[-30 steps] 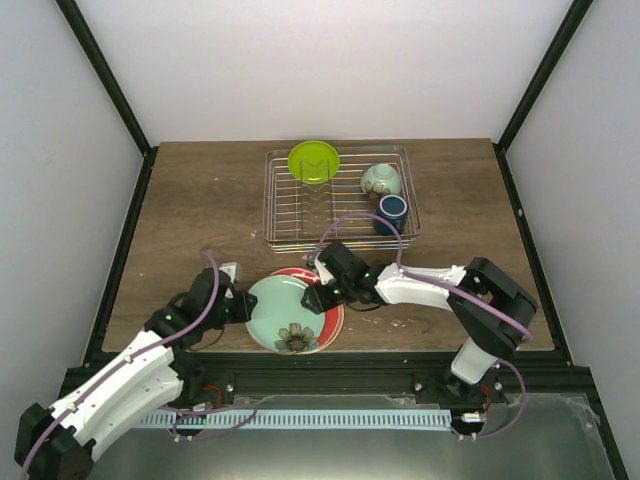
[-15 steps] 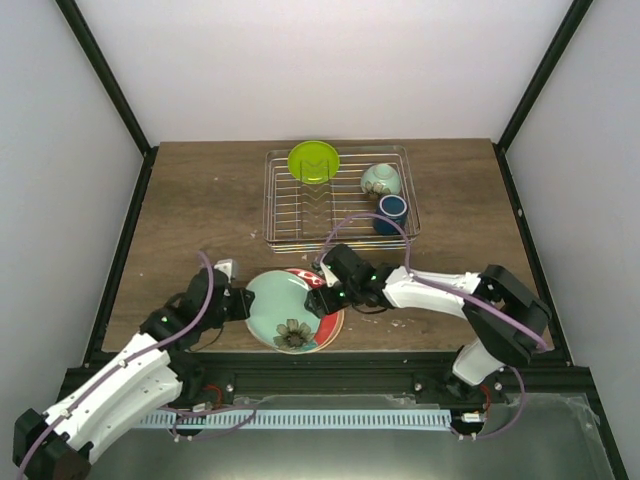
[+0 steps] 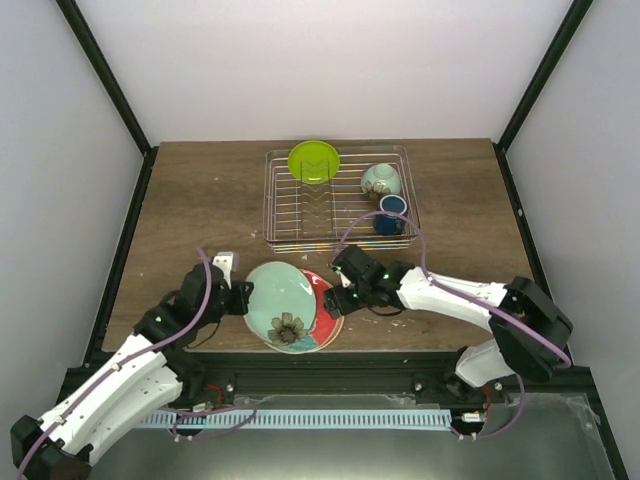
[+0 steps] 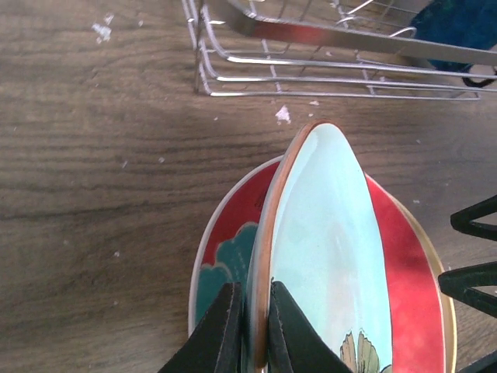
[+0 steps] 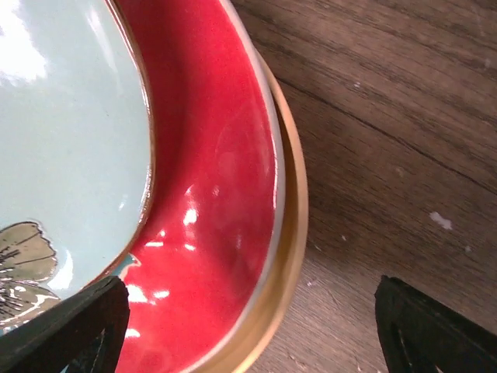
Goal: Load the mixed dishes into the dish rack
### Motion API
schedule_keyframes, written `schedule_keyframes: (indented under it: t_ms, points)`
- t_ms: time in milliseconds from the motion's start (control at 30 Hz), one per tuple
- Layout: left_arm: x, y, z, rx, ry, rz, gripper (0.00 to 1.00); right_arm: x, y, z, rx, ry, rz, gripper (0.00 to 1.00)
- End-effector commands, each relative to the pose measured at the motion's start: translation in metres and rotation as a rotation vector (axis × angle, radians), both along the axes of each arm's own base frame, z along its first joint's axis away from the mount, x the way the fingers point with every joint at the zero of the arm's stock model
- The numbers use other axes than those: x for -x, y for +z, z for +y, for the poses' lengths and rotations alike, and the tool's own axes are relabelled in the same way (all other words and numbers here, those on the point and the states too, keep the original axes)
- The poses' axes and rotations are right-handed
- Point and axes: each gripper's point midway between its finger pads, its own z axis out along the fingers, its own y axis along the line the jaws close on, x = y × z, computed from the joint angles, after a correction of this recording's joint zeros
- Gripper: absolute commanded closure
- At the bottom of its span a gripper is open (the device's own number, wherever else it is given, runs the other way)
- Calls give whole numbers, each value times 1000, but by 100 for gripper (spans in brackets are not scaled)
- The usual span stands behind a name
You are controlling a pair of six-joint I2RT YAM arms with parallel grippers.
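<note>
1. Shows matt, grained wood across the table [image 4: 93, 194] beside the dish rack [image 4: 311, 35].
2. Gleams as silver metal wire throughout the dish rack.
3. Shines glossy and smooth on the red plate [image 5: 225, 155] and mint plate [image 5: 70, 116].

Top view: high over near edge of table [image 3: 200, 200], looking down. Wrist views: very close, angled down; all three share red plate [image 3: 328, 300].

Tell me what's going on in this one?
The left gripper is shut on the rim of a pale mint flowered plate, holding it tilted up off the red plate and tan plate stacked below. The right gripper stands open at the stack's right edge. The dish rack already holds a lime-green plate, bowl and mug.
</note>
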Motion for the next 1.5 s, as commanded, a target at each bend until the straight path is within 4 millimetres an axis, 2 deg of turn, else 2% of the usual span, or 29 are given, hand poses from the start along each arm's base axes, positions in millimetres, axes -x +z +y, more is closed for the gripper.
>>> schedule_keyframes:
  t_ms: [0, 100, 200, 300, 400, 600, 633, 833, 1000, 1200, 1367, 1467]
  points:
    - [-21, 78, -28, 129, -96, -229, 100, -7, 14, -10, 26, -43, -33, 12]
    - [-22, 106, -34, 145, -138, -292, 100, -8, 16, -16, 29, -63, -43, 7]
    - [-23, 129, -40, 135, -182, -334, 100, -8, 9, -24, 34, -77, -35, 7]
    - [-25, 146, -46, 124, -217, -364, 100, -4, -2, -31, 42, -83, -12, 6]
    - [-34, 162, -49, 105, -219, -407, 100, -5, -5, -36, 55, -95, -13, 0]
    - [-68, 208, -49, -49, -192, -537, 100, -7, 0, -45, 67, -107, -33, 0]
    - [-77, 213, -52, -89, -193, -554, 100, -8, 1, -46, 66, -109, -36, 0]
    - [-118, 269, -64, -271, -209, -727, 100, -9, 1, -50, 50, -100, -45, 0]
    - [-146, 299, -74, -398, -230, -870, 100, -9, 1, -49, 10, -80, -47, 0]
    - [-188, 307, -83, -535, -256, -936, 100, -10, 0, -50, -11, -64, -53, 0]
    - [-226, 300, -92, -674, -304, -977, 100, -9, 0, -46, -45, -53, -38, 0]
    - [-241, 298, -100, -748, -361, -1023, 100, -7, -4, -43, -53, -44, -24, 0]
